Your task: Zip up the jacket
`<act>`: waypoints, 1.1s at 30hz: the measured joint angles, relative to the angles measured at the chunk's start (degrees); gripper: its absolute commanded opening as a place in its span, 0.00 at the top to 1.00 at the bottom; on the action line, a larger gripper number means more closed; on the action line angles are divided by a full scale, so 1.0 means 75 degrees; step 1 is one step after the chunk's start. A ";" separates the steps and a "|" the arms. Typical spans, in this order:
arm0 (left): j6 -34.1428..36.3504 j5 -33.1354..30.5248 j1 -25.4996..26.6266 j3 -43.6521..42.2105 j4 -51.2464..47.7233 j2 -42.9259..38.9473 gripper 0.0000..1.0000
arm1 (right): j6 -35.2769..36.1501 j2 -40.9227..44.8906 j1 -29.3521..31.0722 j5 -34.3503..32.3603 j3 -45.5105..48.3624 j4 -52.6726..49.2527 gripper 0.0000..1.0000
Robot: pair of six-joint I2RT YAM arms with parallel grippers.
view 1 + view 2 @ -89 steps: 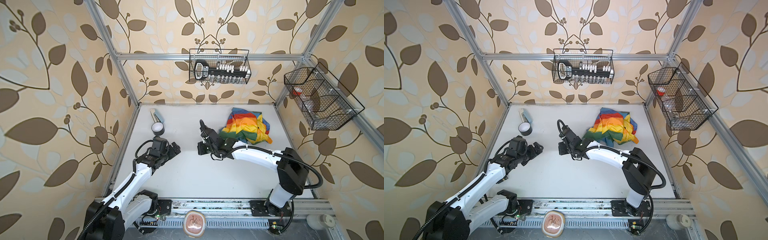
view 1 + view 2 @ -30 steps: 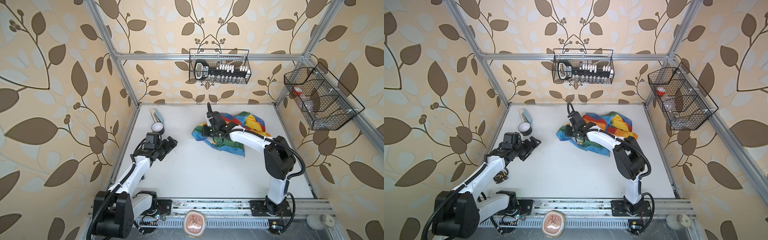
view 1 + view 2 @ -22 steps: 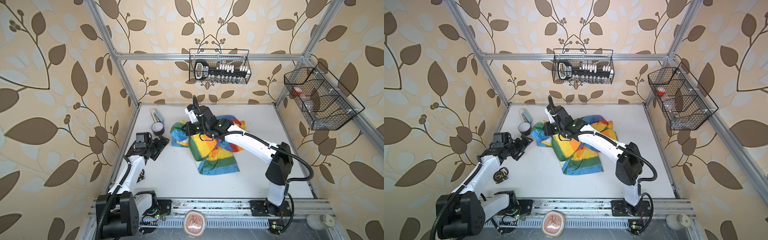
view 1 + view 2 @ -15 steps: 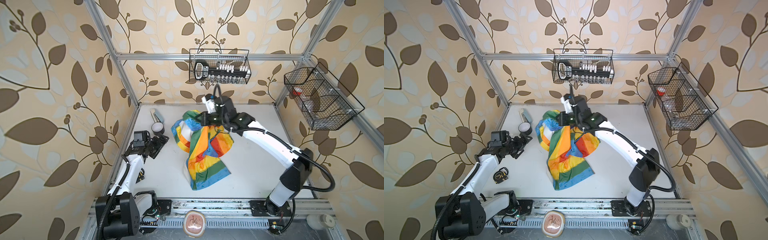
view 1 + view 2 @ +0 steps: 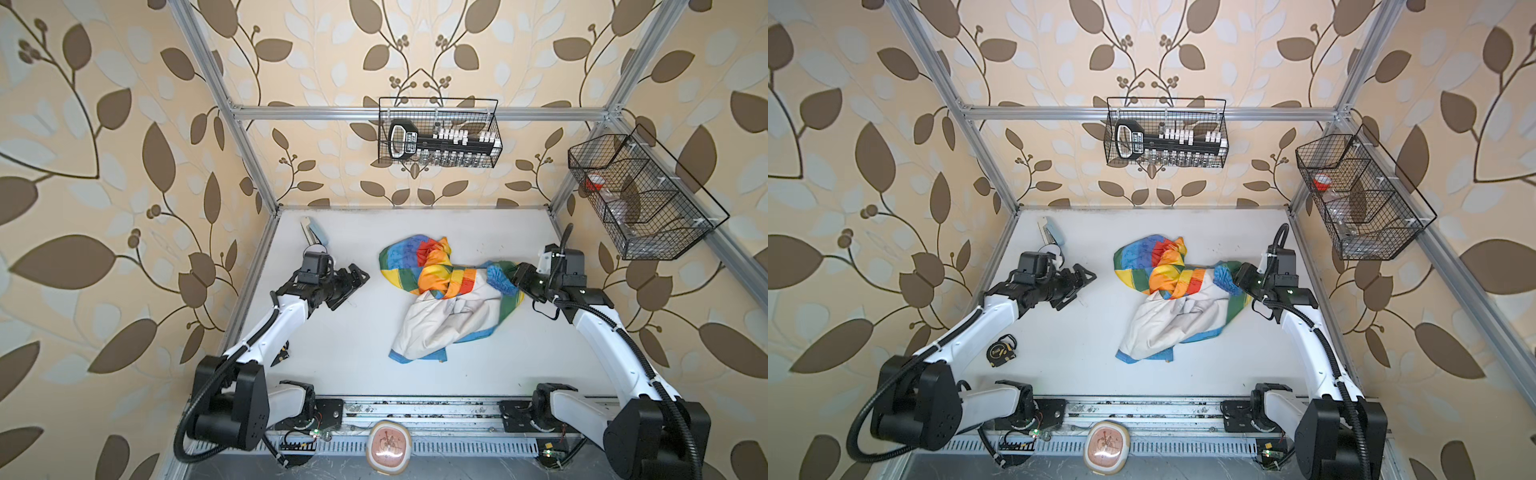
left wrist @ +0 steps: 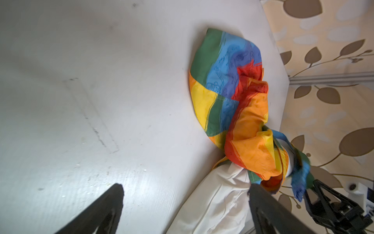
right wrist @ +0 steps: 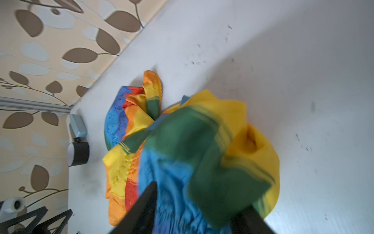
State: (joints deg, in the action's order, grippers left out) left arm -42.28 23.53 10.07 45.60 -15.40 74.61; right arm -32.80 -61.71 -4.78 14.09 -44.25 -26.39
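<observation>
The jacket (image 5: 440, 291) lies crumpled in the middle of the desk (image 5: 332, 353), a little toward the right and far side, as both top views show. Its near part is turned open, with the white lining up and a blue and green hem along the near edge. The far part is a twisted bunch of red, orange, yellow, green and blue. A short run of orange zip (image 6: 218, 162) shows at the edge of the lining in the left wrist view; the front is not zipped.

The right pincer (image 5: 515, 282) is at the jacket's right end, against the blue sleeve end (image 5: 498, 276). In the right wrist view its fingers (image 7: 145, 202) stand wide apart, so it is released. Blurred blue and green cloth is bunched between them, and I cannot tell whether any of it catches on a finger.

The left pincer (image 5: 355, 284) is also released, fingers spread and empty. It hangs low over bare desk just left of the jacket, pointing at it but apart from it.

A tape roll (image 7: 78, 154) and a grey block (image 5: 318, 228) sit near the far left corner. A tape measure (image 5: 1000, 351) lies by the left arm. Two wire baskets (image 5: 438, 139) (image 5: 640, 195) hang on the walls
</observation>
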 measured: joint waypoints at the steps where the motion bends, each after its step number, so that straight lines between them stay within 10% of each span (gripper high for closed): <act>1: -0.0029 -0.0023 0.0140 0.0128 0.0099 0.0297 0.04 | 0.0038 0.0117 0.0000 -0.0023 0.0111 -0.0064 0.08; 15: -0.0428 -0.0274 0.1040 0.3048 0.0597 0.4631 0.07 | 0.0527 -0.0533 0.1049 -0.0720 0.0396 0.0335 0.04; 19: -0.0513 -0.0408 0.1215 0.3867 0.0656 0.5289 0.43 | 0.0551 -0.1174 0.1157 -0.0918 0.0662 0.0635 0.05; 25: -0.0265 -0.0399 0.1276 0.4756 0.0361 0.6012 0.99 | 0.0551 -0.2165 0.1250 -0.0970 0.0667 0.1259 0.31; 33: 0.0536 -0.0583 0.1306 0.6449 -0.1090 0.5423 1.00 | 0.0627 -0.2235 0.1250 -0.1029 0.0589 0.1478 0.95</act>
State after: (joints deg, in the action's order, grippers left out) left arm -38.26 19.16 19.86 93.97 -23.57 115.28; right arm -28.10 -78.48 4.60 6.37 -39.83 -15.31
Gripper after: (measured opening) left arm 0.051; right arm 0.144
